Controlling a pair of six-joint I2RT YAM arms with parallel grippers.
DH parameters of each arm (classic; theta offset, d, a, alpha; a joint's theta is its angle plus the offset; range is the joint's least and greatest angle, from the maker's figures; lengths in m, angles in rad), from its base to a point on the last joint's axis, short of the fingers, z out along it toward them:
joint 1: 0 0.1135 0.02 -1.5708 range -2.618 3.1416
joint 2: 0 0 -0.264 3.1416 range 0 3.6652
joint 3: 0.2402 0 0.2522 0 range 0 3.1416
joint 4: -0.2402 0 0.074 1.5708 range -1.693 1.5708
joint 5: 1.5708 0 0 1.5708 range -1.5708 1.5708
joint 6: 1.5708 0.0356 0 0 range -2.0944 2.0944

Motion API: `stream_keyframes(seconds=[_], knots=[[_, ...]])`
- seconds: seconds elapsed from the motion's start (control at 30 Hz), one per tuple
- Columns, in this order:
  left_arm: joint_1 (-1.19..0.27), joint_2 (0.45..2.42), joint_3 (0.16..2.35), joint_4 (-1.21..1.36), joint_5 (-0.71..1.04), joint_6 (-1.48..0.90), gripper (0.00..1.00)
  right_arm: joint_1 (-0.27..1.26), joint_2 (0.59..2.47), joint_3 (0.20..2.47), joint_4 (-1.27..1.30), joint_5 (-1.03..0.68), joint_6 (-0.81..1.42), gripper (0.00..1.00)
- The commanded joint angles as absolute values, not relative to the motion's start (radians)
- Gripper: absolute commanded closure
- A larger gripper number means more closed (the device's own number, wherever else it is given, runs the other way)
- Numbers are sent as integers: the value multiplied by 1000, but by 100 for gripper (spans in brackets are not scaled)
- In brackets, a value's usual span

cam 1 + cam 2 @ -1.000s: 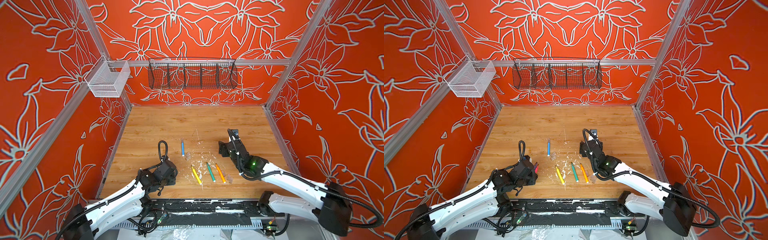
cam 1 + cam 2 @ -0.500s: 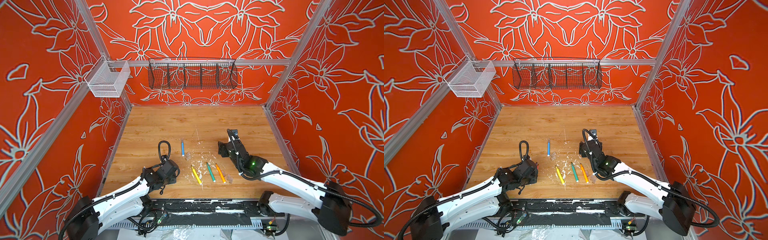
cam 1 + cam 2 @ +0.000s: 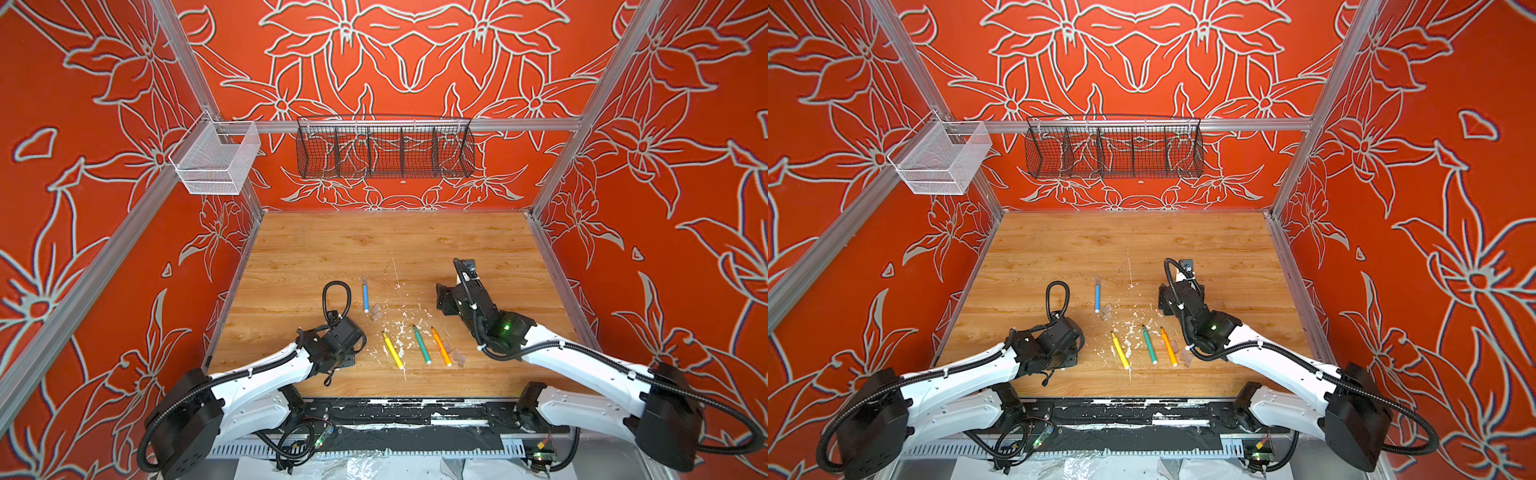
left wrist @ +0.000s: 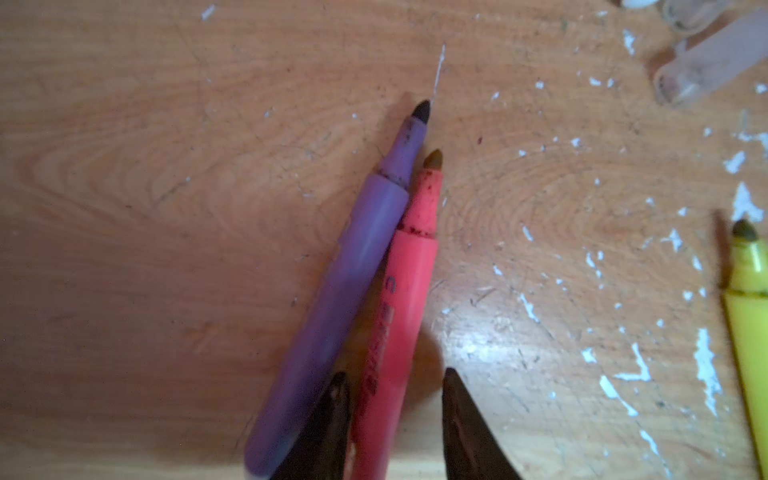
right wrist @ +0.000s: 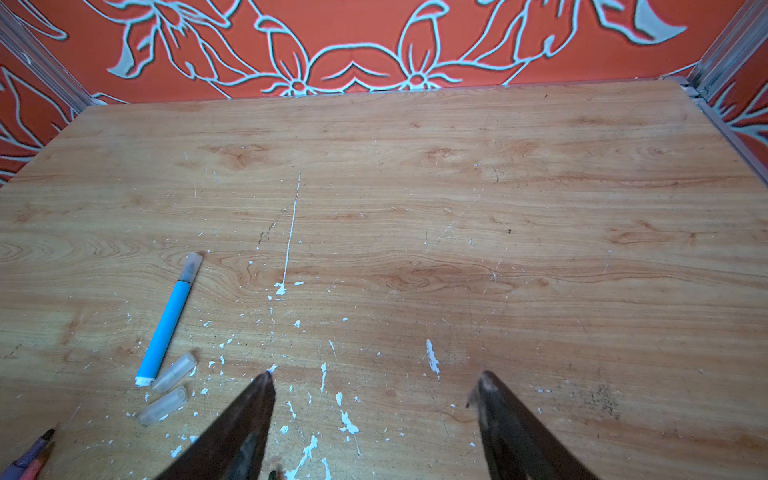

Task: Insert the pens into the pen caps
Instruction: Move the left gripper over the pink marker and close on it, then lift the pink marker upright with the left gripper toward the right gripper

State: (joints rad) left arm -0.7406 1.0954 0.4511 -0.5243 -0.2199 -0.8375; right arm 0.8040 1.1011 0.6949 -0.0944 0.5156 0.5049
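Pens (image 3: 421, 345) lie flat on the wooden table (image 3: 374, 249); the pink pen (image 4: 409, 291) runs between the left gripper's (image 4: 395, 380) fingers (image 4: 328, 424), which stand partly open, one against its barrel, the other clear of it; the purple pen (image 4: 353, 270) lies touching it, just outside that first finger; the yellow pen (image 4: 748, 332) lies well beyond the clear finger; the right gripper's (image 5: 374, 376) fingers (image 5: 245, 424) gape wide over flecked wood, holding nothing; the blue pen (image 5: 168, 320) and two caps (image 5: 173, 372) lie off past one finger.
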Motion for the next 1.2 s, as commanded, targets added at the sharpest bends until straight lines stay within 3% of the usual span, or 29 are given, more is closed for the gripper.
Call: stream_keyframes(seconds=[0.0, 0.17, 0.37, 0.53, 0.9, 1.07, 1.17], knots=[[-747, 1168, 449, -497, -175, -841, 73, 800, 1093, 732, -114, 525, 513, 22], [-763, 1235, 471, -491, -172, -844, 89, 799, 1094, 730, -114, 535, 509, 22], [-769, 1255, 497, -502, -182, -831, 100, 800, 1098, 732, -110, 523, 514, 22], [-769, 1211, 542, -500, -153, -797, 100, 787, 1106, 723, -104, 506, 534, 21], [-769, 1173, 946, -653, -156, -618, 100, 693, 1104, 718, -96, 274, 715, 23], [-767, 1288, 1053, -478, -233, -510, 100, 686, 1125, 631, 82, 256, 731, 23], [-765, 1358, 1032, -319, -238, -470, 100, 648, 1137, 628, 82, 137, 753, 26]])
